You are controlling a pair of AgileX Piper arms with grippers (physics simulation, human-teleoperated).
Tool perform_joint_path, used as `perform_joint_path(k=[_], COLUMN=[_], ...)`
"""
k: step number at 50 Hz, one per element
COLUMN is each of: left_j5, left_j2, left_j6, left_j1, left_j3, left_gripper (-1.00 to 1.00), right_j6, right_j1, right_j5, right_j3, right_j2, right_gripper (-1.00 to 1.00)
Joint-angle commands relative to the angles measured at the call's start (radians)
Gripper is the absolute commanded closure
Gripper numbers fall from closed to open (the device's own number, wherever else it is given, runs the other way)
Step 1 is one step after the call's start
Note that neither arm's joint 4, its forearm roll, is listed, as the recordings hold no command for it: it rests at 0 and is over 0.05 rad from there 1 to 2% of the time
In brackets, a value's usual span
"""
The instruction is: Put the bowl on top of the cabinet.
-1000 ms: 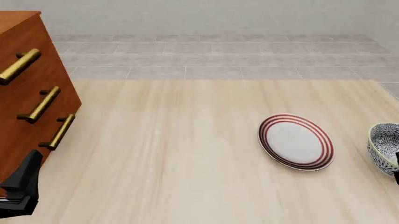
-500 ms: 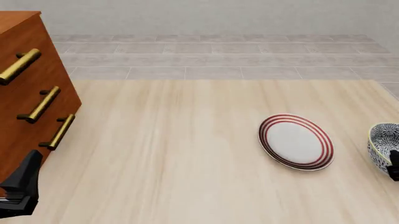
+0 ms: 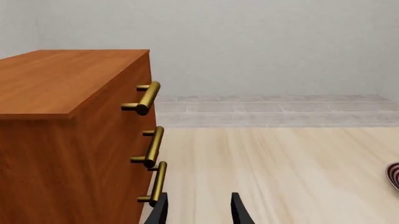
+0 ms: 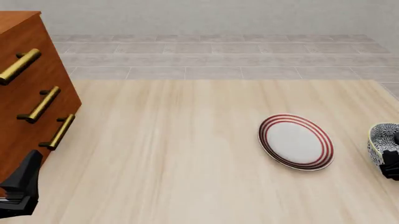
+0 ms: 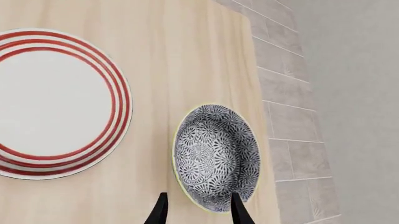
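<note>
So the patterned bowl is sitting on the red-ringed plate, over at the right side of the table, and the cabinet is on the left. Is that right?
Not quite. The bowl sits on the table beside the red-ringed plate, apart from it, not on it; the right wrist view shows bare wood between them. The rest holds: both are at the right, and the cabinet is on the left.

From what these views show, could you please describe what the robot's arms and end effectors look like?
Little shows. The left end effector is matte black and angular, with flat faceted surfaces; in its wrist view, two slim black tapering fingers. The right end effector has the same dark pointed fingers. No cables, markings or colour accents are visible.
</note>
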Motion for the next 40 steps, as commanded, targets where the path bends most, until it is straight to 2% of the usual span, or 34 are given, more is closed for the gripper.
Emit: perform_joint_path(k=[1,14,40], left_j5=[0.000,0.002,-0.002], left_j2=[-0.001,-0.003,0.000], left_j6=[0.000,-0.001,-0.001], left_j1=[0.005,0.005,0.005], left_j3=[-0.001,0.000,0.001], left_gripper=[-1.00,-1.00,-1.00], right_j6=[-0.002,-0.003,-0.005], right_j1=[0.003,0.005,-0.010], right_j5=[-0.045,-0.072,-0.203], right_j3=[0.008,0.007,0.031], right_j2=[0.047,0.085,0.223], right_gripper=[-1.00,-1.00,-1.00])
